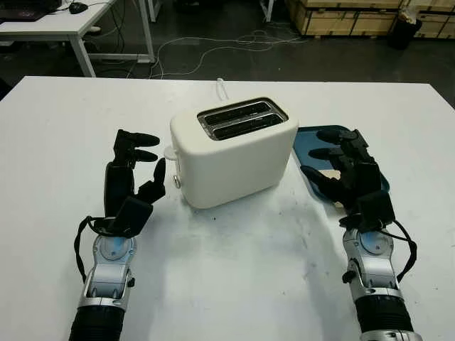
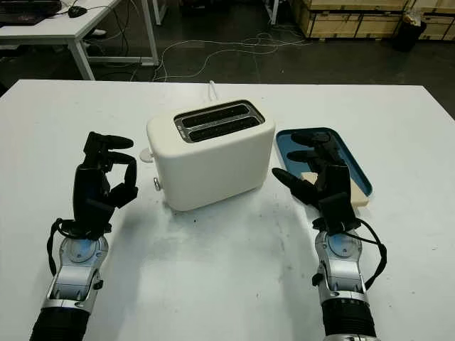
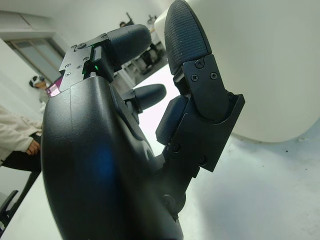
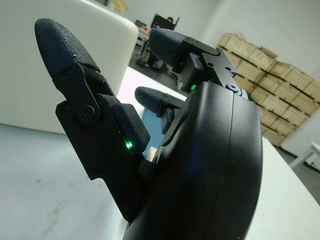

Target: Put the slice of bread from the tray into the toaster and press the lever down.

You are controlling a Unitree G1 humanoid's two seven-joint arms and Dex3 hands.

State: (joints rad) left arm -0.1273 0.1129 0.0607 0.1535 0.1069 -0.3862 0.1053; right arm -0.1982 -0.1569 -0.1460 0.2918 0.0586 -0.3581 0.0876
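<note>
Right hand (image 2: pixel 316 174) hovers open in front of the blue tray (image 2: pixel 355 167), short of the bread slice (image 2: pixel 355 197). Left hand (image 2: pixel 103 177) waits open beside the toaster (image 2: pixel 210 153). Grip the slice by its edges, keeping it vertical for the slot.

Both arms forward — left hand (image 1: pixel 135 170) and right hand (image 1: pixel 345 170) open, upright, empty.
</note>
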